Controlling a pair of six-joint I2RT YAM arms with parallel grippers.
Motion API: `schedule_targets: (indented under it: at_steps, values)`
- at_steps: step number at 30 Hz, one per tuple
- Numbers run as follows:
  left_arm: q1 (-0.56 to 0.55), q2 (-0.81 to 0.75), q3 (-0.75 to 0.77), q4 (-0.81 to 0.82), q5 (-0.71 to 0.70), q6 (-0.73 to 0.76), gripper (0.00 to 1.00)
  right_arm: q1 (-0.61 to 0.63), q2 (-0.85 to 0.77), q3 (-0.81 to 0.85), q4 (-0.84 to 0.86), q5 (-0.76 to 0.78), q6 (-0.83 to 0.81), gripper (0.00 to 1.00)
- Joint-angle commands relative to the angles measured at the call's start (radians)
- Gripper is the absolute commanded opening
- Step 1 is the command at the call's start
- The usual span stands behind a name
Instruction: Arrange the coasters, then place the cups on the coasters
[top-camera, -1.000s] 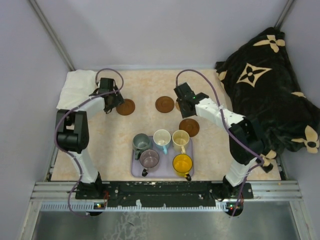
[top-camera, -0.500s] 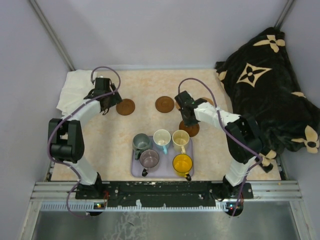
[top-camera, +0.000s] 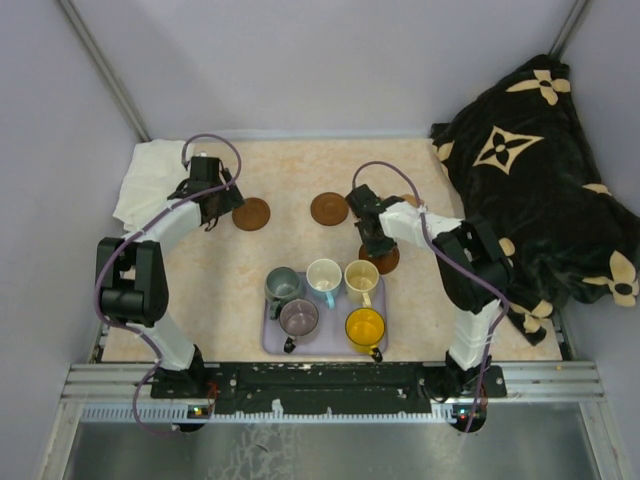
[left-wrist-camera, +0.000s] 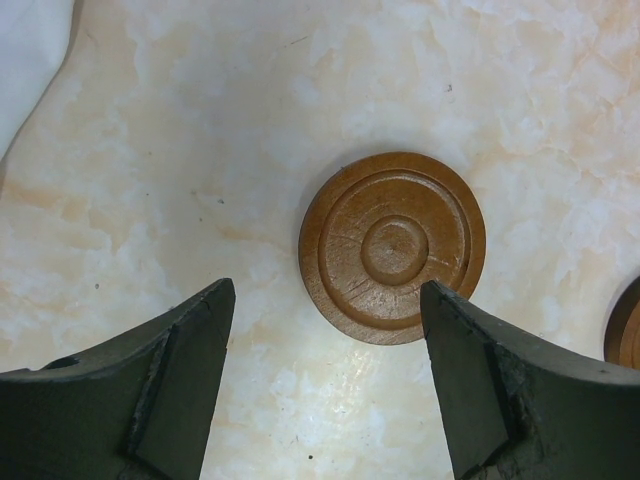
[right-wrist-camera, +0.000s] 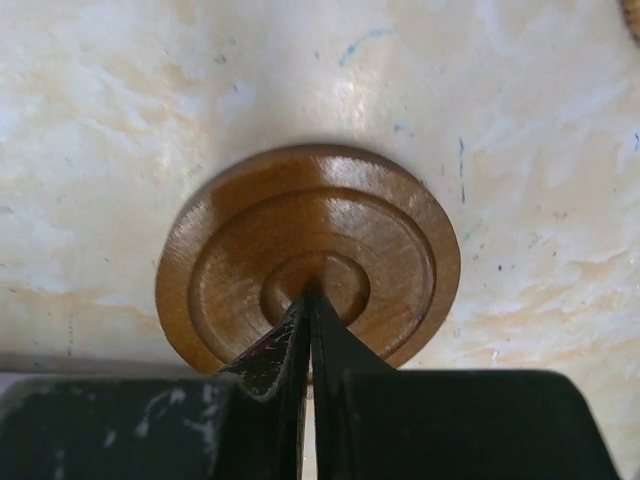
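Coasters are laid out only in part: from above, three brown discs are seen on the worktop, well apart, and whether more are hidden under the right arm cannot be told. The left coaster lies flat just ahead of the left hand, which is spread wide with nothing held and nothing touched. The right hand is closed tight on nothing, its joined tips set at the raised centre of the near coaster, just beyond the tray; a nudge into line is judged to be the step in hand. No cup has been placed yet: the grey-green cup, white cup, cream cup, mauve cup and yellow cup are all gathered upright on the lavender tray. The arranging is thus judged unfinished and the whole second half is left. The worktop is pale, marbled and smooth. It is enclosed by plain grey walls, with a white cloth at the far left corner and a dark patterned blanket heaped on the right
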Motion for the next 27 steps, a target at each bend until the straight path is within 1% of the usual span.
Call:
schedule_targets:
  at_steps: [1, 6, 15, 19, 27]
  values:
    - [0.004, -0.039, -0.003, 0.005, -0.012, 0.002, 0.81, -0.006, 0.067, 0.084, -0.004, -0.071, -0.029, 0.03]
    - [0.004, -0.035, 0.001, 0.002, -0.025, 0.006, 0.82, -0.001, 0.104, 0.148, 0.003, -0.161, -0.044, 0.03]
    - [0.004, -0.017, 0.008, -0.001, -0.032, 0.002, 0.82, 0.041, 0.197, 0.252, -0.007, -0.236, -0.072, 0.04]
    - [0.004, -0.009, 0.012, -0.004, -0.04, 0.007, 0.83, 0.075, 0.267, 0.355, -0.03, -0.263, -0.094, 0.04]
    - [0.004, 0.007, 0.024, -0.008, -0.054, 0.014, 0.84, 0.124, 0.445, 0.628, -0.105, -0.318, -0.126, 0.05]
